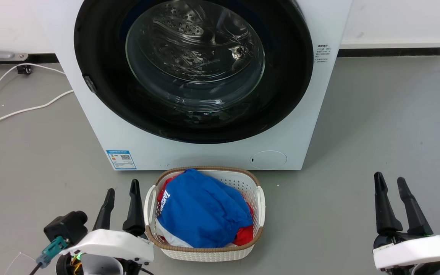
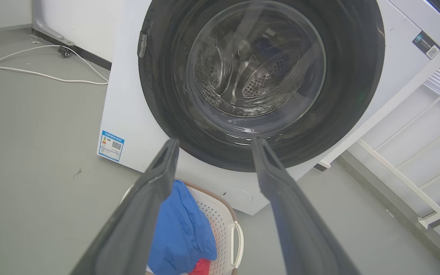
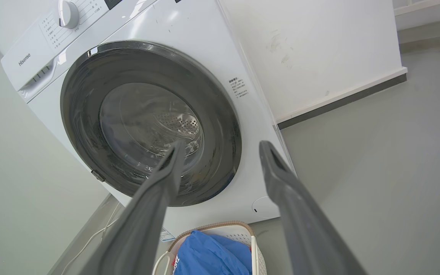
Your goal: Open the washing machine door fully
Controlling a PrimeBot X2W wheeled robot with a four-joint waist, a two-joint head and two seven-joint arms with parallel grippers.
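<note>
Before closed washing machine door (image 1: pixel 193 68), left end effector (image 1: pixel 122 188) wide, right end effector (image 1: pixel 390 178) wide

The right gripper (image 3: pixel 222 147) hangs with its two dark fingers spread wide, nothing between them, well short of the white Hisense washing machine (image 3: pixel 189 34). The washing machine door (image 3: pixel 147 122) sits flush against the front, perforated drum showing through the glass. Below the round service flap (image 3: pixel 264 206), a laundry basket (image 3: pixel 220 226) holds a blue garment (image 3: pixel 208 254).
</note>
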